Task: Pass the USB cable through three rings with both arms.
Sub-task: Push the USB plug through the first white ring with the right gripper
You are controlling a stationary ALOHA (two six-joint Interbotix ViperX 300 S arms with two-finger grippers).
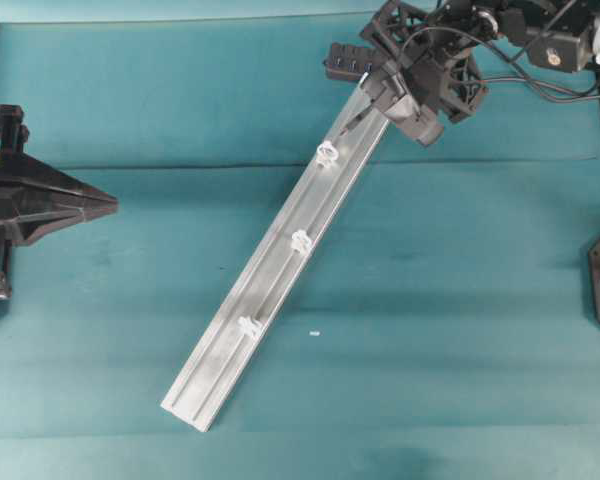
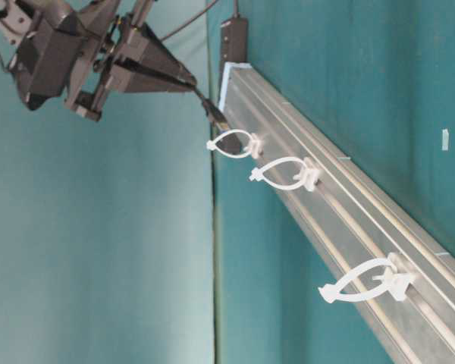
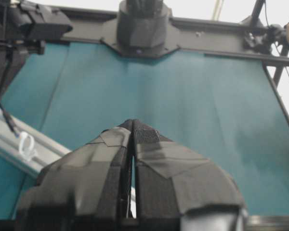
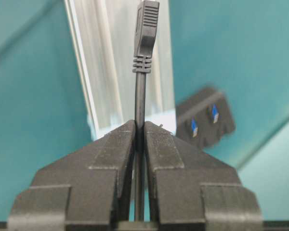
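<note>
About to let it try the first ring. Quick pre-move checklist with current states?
1. right gripper shut on the USB cable: ok, cord pinched between the jaws just behind the plug.
2. Plug sticks out ahead of the fingertips: ok.
3. Plug lined up with the first ring: cannot tell; in the table-level view it sits just short of the loop, not yet through.
4. All three rings stand on the rail, nothing threaded: ok; middle ring, last ring.
5. left gripper ready to receive: not ok, shut, empty, parked at the table's left edge.
</note>
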